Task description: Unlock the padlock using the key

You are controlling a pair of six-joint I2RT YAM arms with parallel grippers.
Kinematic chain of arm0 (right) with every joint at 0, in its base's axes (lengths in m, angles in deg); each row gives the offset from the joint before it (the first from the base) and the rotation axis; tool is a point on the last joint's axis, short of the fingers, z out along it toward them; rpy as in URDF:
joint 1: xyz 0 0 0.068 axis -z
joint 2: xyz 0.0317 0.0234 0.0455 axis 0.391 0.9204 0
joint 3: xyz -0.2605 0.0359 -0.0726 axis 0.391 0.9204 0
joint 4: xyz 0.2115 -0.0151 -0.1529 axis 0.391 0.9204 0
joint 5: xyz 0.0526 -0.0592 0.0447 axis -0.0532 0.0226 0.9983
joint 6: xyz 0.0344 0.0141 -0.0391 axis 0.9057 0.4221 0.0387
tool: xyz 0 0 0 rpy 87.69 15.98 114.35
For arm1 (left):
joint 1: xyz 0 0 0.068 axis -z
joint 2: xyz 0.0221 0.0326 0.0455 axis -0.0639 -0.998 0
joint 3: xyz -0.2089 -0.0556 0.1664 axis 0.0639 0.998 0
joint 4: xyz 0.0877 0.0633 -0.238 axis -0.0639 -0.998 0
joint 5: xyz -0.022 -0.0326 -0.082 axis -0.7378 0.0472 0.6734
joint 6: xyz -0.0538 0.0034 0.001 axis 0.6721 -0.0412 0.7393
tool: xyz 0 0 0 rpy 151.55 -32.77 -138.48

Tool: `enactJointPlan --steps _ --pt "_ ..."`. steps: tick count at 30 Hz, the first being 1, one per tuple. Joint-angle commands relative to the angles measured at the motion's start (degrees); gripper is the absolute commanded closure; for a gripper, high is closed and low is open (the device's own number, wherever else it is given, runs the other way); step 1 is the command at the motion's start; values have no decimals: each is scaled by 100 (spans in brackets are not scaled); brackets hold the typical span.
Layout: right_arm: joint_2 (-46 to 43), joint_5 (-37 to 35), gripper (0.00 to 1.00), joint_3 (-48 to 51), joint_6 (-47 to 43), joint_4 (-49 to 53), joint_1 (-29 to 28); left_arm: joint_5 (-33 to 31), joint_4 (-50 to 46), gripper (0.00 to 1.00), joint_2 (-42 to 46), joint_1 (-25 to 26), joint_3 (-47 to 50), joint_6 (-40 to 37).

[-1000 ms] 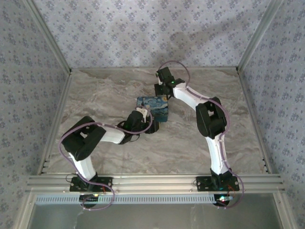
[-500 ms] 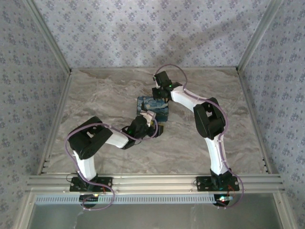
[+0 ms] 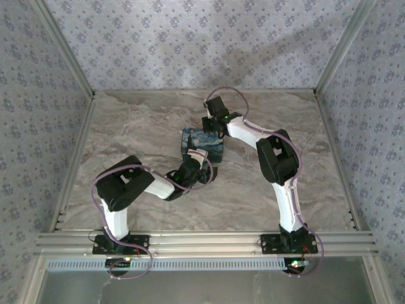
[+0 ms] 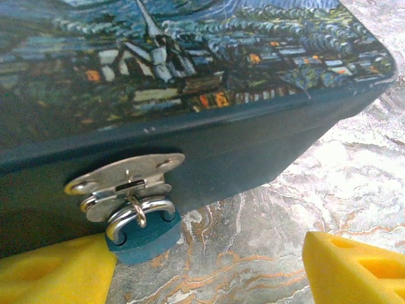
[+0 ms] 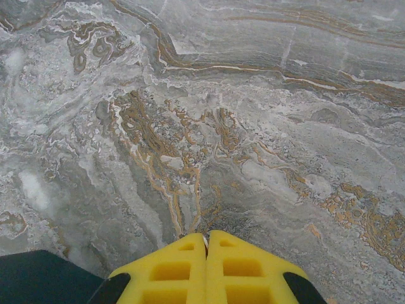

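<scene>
I advanced the left end effector point(image 4: 202, 272), open: padlock point(image 4: 144, 235) now between its fingers point(image 4: 50, 272), seemingly graspable; right end effector point(image 5: 207, 263) closed.

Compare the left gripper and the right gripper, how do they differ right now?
The left gripper stands open, its yellow fingers wide apart; the right gripper is shut, its fingers pressed together. The left gripper faces the front of the box, close to the padlock hanging on the latch; the right gripper looks down on the marble table at the box's far side. Both have yellow fingers.
</scene>
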State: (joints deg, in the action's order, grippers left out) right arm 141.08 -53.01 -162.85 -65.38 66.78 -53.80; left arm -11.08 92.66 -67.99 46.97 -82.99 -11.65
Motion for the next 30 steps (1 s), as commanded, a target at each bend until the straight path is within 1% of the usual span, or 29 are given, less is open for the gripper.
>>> enactJointPlan --steps 1,4,7,9,12,14,16,18,21,25,28,30 --pt "-18 61 100 281 -38 616 -76 640 554 27 -95 -65 9 -188" --pt "-14 75 100 326 -11 589 -60 1178 748 31 -36 -218 72 -142" --pt "-15 79 100 348 3 564 -61 1714 961 34 -32 -476 123 185" --pt "-7 83 100 344 6 560 -61 1957 1049 36 -46 -593 124 329" --pt "-5 77 100 352 11 558 -65 2274 1338 37 -154 -719 117 608" --pt "-11 77 100 352 16 556 -68 2433 1501 42 -245 -810 105 812" --pt "-5 79 100 361 16 547 -64 2530 1684 43 -360 -890 115 978" --pt "-9 83 100 378 8 549 -53 2534 1676 40 -410 -906 94 1060" --pt "-12 95 100 404 7 540 -42 2386 1523 32 -410 -910 80 1067" --pt "-32 118 100 449 24 516 -25 2028 1374 34 -419 -902 111 1101" --pt "-49 116 100 467 22 508 -35 1630 1064 28 -317 -852 162 1117" --pt "-66 119 100 482 16 493 -35 1297 798 27 -194 -809 211 1057"
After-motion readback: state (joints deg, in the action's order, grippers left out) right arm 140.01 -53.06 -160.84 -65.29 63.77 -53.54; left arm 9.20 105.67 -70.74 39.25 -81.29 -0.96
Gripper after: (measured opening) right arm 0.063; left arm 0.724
